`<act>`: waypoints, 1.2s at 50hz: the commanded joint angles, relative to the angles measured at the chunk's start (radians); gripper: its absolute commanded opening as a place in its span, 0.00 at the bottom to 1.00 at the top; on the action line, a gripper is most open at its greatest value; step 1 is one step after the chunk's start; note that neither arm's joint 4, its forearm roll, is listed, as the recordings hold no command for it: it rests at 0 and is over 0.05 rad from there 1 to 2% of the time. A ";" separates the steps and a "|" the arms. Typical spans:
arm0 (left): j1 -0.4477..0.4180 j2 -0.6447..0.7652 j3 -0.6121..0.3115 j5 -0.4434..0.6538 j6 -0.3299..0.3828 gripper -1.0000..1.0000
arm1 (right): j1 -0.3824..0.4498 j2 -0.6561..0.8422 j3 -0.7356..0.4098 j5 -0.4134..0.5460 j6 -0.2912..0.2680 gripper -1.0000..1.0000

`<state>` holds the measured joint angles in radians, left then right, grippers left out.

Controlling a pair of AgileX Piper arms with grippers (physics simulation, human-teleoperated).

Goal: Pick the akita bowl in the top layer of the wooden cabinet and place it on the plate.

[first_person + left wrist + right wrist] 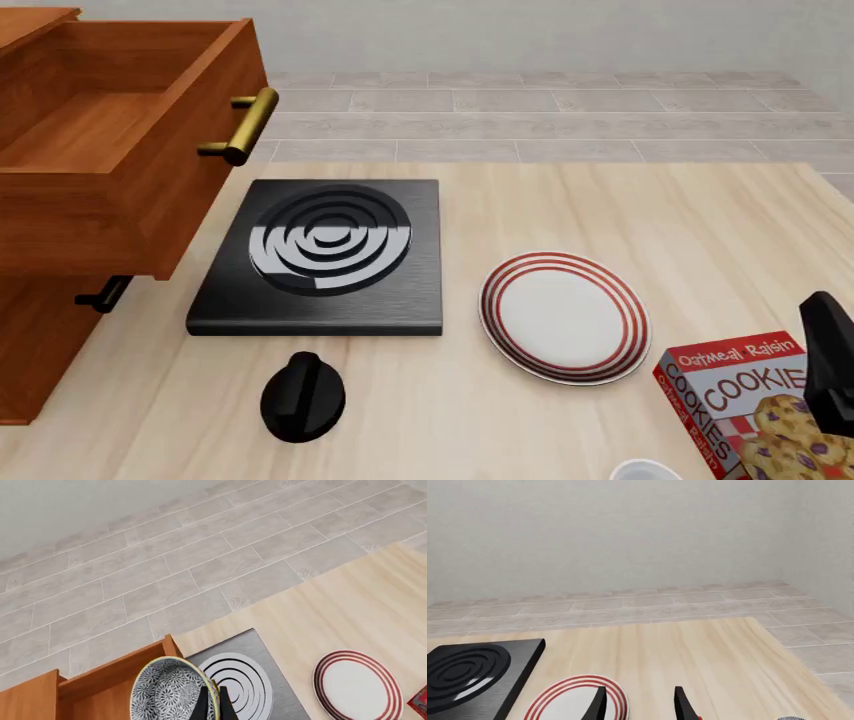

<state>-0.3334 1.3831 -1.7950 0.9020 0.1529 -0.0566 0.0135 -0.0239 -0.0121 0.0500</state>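
Nearest the arms, the right end effector (639, 704) hangs low over the counter (694, 650) with its fingers spread apart and nothing between them; it seems parked near the cookie box (747, 405), out of the way. In the front view a black knob-like object (304, 396) sits near the front edge.

Further out, the plate (565, 315) lies bare on the counter, just beside the black stove (327, 258), waiting as the drop point.

In the left wrist view, the left end effector (213, 706) has its fingers pinched together on the rim of the bowl (170, 690), which hangs tilted on edge above the cabinet's (40, 330) open top drawer (127, 130) and the stove's corner. A rim grip probably suits a bowl too wide to span. The bowl looks lifted clear; the carry to the plate remains.
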 commanded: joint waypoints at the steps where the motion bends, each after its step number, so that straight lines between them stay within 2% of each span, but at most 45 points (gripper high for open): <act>1: -0.046 0.013 -0.025 -0.012 0.007 0.00 | -0.002 -0.004 0.000 0.002 0.001 1.00; 18: -0.113 0.031 -0.041 -0.023 0.005 0.00 | -0.003 -0.009 -0.002 0.007 -0.001 1.00; 48: -0.223 0.052 -0.009 -0.072 0.013 0.00 | -0.007 -0.006 -0.001 0.002 0.004 1.00; 60: -0.257 0.064 0.032 -0.106 0.013 0.00 | -0.011 -0.005 -0.002 -0.002 0.009 1.00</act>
<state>-0.5636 1.4404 -1.7825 0.8208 0.1600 -0.0647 0.0066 -0.0245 -0.0104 0.0563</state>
